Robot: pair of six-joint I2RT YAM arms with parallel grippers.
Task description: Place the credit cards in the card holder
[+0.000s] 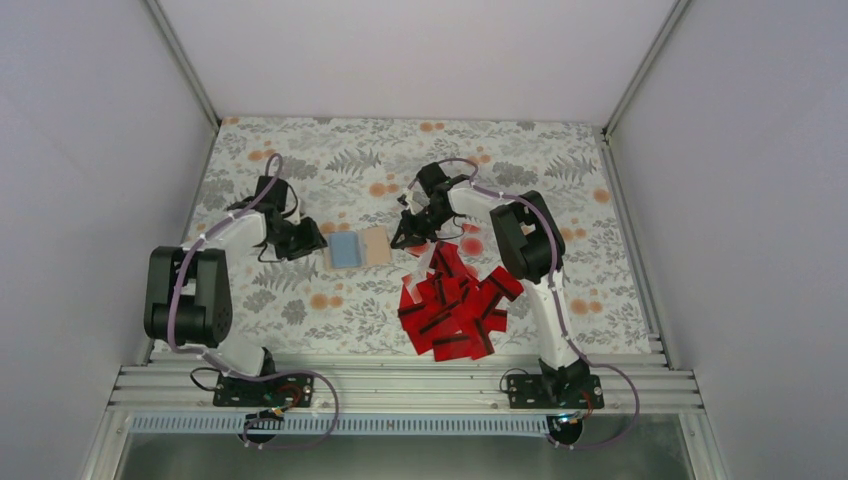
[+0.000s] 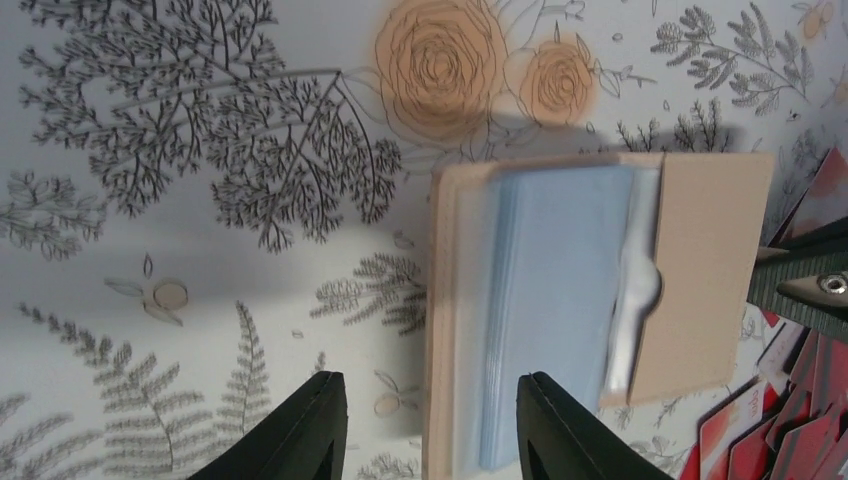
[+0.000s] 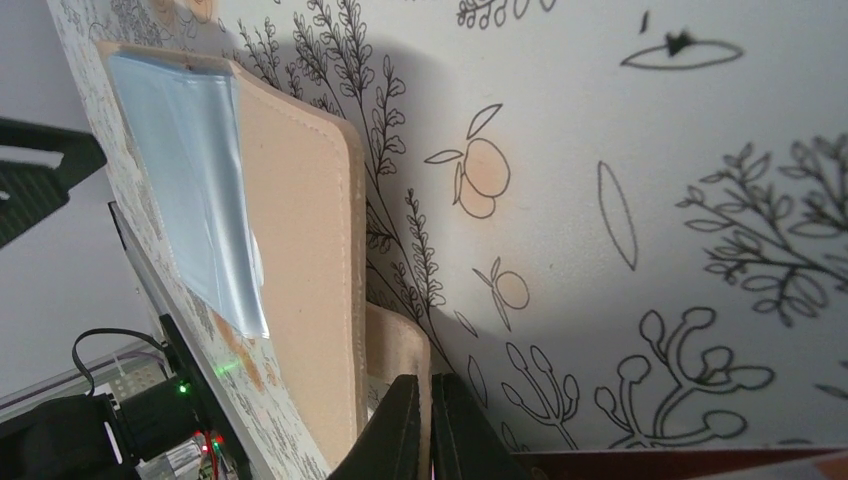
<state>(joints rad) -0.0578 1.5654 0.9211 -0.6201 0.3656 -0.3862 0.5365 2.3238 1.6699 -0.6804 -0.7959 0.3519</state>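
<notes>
No card looks loaded yet: the flat tan-beige card holder (image 1: 374, 246) lies open at frame centre, the small red credit cards (image 1: 455, 305) heaped lower right, the left gripper (image 2: 430, 430) with jaws apart astride its edge, the right gripper (image 3: 425, 432) with jaws nearly together at its flap, grip uncertain.

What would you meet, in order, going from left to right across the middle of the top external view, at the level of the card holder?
left claw → card holder → right claw
</notes>
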